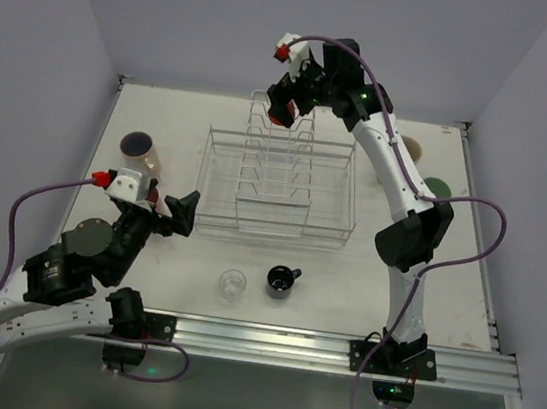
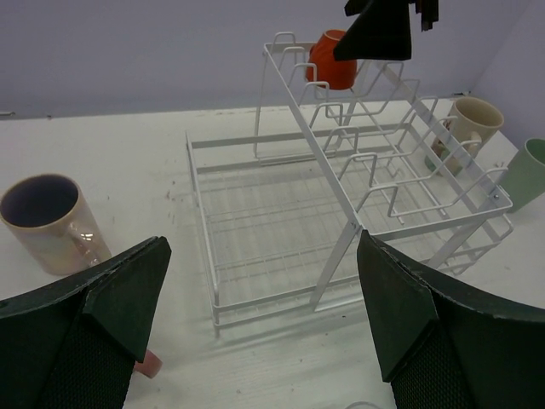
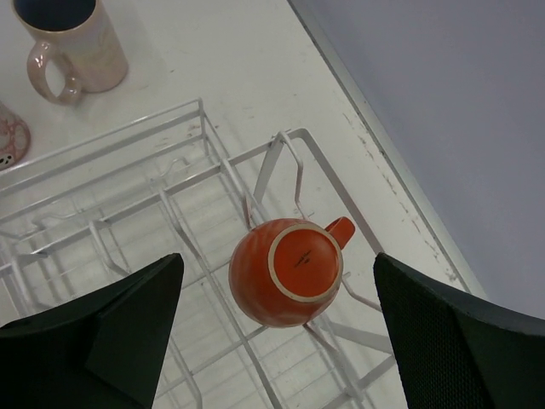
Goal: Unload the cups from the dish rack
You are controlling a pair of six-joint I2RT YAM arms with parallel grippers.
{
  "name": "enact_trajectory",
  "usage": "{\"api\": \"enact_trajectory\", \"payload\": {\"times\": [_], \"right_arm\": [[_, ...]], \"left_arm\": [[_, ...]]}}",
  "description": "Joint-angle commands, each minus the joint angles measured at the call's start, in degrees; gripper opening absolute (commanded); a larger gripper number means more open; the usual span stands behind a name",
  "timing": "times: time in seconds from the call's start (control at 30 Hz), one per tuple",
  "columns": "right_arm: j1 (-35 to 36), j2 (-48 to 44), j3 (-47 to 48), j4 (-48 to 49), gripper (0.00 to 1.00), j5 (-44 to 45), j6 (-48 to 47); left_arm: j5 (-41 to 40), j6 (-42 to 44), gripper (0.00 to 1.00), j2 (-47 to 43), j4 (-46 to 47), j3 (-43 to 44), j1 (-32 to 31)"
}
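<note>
The white wire dish rack (image 1: 282,139) stands mid-table. A small orange-red mug (image 3: 285,273) hangs upside down on a tine at the rack's far end; it also shows in the top view (image 1: 281,117) and the left wrist view (image 2: 334,58). My right gripper (image 3: 278,260) is open above it, a finger on each side, not touching; in the top view it (image 1: 287,103) is over the rack's far end. My left gripper (image 2: 261,245) is open and empty, left of the rack's near corner (image 1: 178,212). The rest of the rack (image 2: 281,136) holds no cups.
A pink mug (image 1: 141,152) with a dark inside stands left of the rack. A clear glass (image 1: 233,283) and a dark-blue mug (image 1: 282,280) stand in front of it. A cream mug (image 2: 473,123) and a mint-green tumbler (image 2: 530,175) stand at the right. A pink object (image 2: 146,364) lies under my left gripper.
</note>
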Motion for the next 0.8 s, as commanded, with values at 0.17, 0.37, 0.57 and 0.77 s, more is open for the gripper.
{"api": "enact_trajectory", "payload": {"times": [0.17, 0.37, 0.57, 0.77], "right_arm": [[-0.67, 4.08, 1.07, 1.41, 0.96, 1.38, -1.94], [-0.84, 4.43, -1.21, 2.46, 0.95, 1.47, -1.76], [-0.76, 3.47, -4.28, 4.92, 0.63, 1.73, -0.53], [-0.67, -1.71, -9.03, 10.10, 0.46, 1.56, 0.87]], "left_arm": [[-1.85, 0.00, 0.99, -0.36, 3.92, -0.40, -0.04], [-1.50, 0.61, 0.99, 1.13, 4.45, -0.40, 0.22], [-0.62, 0.70, 0.99, 1.84, 4.97, -0.40, 0.92], [0.08, 0.70, 0.99, 1.92, 5.32, -0.40, 1.54]]}}
